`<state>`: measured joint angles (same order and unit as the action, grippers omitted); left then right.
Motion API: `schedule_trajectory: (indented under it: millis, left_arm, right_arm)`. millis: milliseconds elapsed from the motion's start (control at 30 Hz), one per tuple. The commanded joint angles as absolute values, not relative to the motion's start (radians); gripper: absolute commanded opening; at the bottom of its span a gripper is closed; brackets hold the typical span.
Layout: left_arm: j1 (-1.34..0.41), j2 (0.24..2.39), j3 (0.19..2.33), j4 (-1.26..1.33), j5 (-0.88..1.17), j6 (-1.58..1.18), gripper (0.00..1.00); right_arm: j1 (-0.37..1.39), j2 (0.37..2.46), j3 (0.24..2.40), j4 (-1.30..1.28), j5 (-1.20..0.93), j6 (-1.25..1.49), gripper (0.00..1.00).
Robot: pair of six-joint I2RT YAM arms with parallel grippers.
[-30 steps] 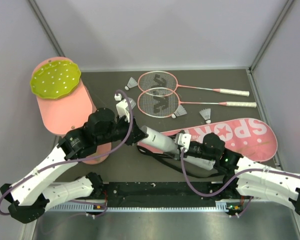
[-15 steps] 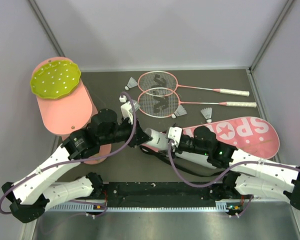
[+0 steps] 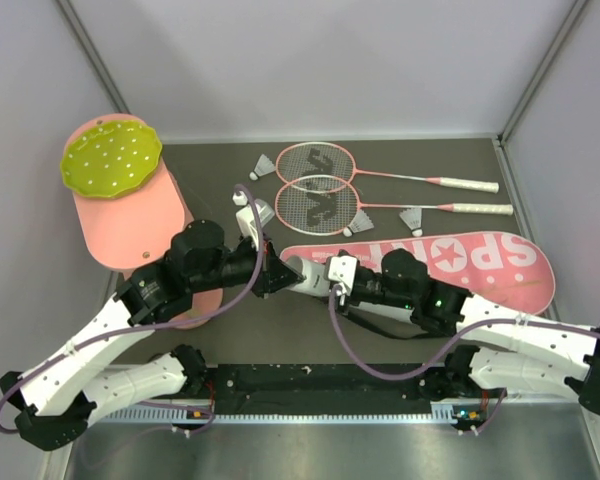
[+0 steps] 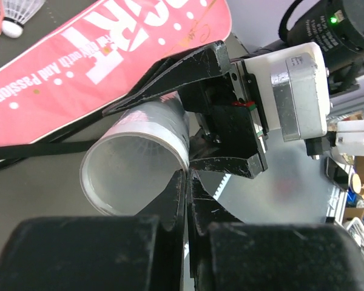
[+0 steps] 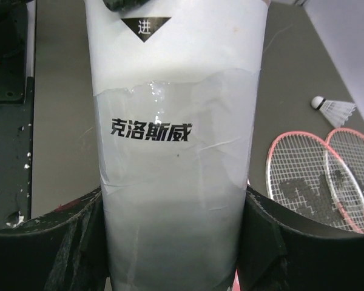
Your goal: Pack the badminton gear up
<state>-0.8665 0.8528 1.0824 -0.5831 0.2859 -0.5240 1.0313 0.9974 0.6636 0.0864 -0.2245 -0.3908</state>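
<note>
The white tube [image 3: 302, 275] slants between my two grippers, well above the table at centre. My right gripper [image 3: 332, 284] is shut round its body [image 5: 176, 151], one black finger on each side [image 5: 176, 233]. My left gripper [image 3: 276, 274] pinches the rim of the tube's open end [image 4: 139, 163], one finger inside and one outside [image 4: 188, 182]. Two pink-framed rackets [image 3: 315, 160] [image 3: 318, 207] lie side by side at the back. Three shuttlecocks [image 3: 263, 165] [image 3: 357, 230] [image 3: 412, 217] lie around them. The pink "SPORT" bag [image 3: 460, 265] lies flat at the right.
A big pink cylinder [image 3: 130, 220] topped by a yellow-green dotted disc [image 3: 110, 160] stands at the left, close to my left arm. The bag's black strap [image 3: 380, 330] trails under my right arm. Grey walls close in the back and both sides.
My right gripper has carried the tube left, toward my left gripper. The left gripper now sits on the tube's open end. The bag has shifted slightly toward the back.
</note>
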Motion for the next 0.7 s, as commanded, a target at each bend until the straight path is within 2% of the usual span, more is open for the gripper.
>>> schedule_trajectory:
  millis: [0,133,500,667]
  left_arm:
    - [-0.890,0.824,1.121,-0.548,0.443,-0.537,0.00]
    - [-0.890,0.804,1.152,-0.569,0.433,-0.537,0.00]
    - [-0.885,0.785,1.275,-0.669,0.347,-0.520,0.00]
    - [-0.887,0.845,1.371,-0.868,-0.039,-0.520,0.00]
  right_arm:
    - [1.032,0.936,0.615,0.268,-0.157,-0.408,0.31]
    - [1.031,0.916,0.574,0.298,-0.132,-0.410,0.28]
    - [1.032,0.888,0.512,0.350,-0.091,-0.388,0.27]
    - [1.032,0.842,0.492,0.377,-0.006,-0.345,0.27]
